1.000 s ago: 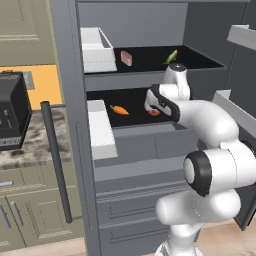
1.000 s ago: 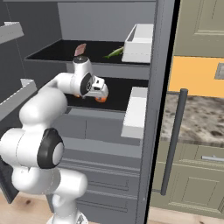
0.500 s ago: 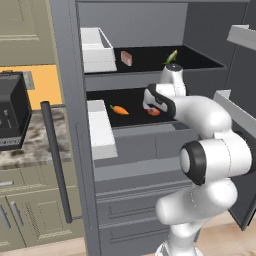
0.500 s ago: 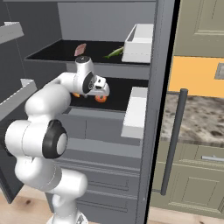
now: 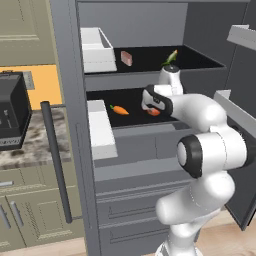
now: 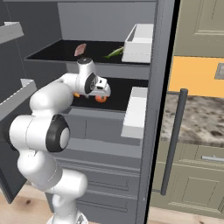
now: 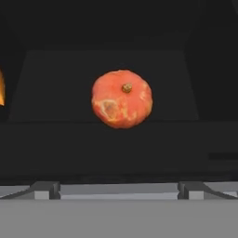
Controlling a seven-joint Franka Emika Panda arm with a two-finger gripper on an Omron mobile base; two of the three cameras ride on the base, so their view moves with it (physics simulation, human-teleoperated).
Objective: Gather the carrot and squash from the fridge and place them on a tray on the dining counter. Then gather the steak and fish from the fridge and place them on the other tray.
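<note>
The task looks barely begun: the small orange carrot (image 5: 119, 109) and the round orange-red squash (image 7: 122, 98) both lie on the dark lower fridge shelf (image 5: 131, 101), while the pink steak slab (image 5: 126, 58) and a slim green-yellow item (image 5: 170, 56) beside it sit on the shelf above, so all four fetches appear to remain. The hand (image 7: 118, 189) is spread fully wide and holds nothing, aimed straight at the squash, which sits apart from its fingertips (image 7: 45, 189). Against the earlier frames the arm has reached further into the fridge toward the squash, and the foods have not shifted.
</note>
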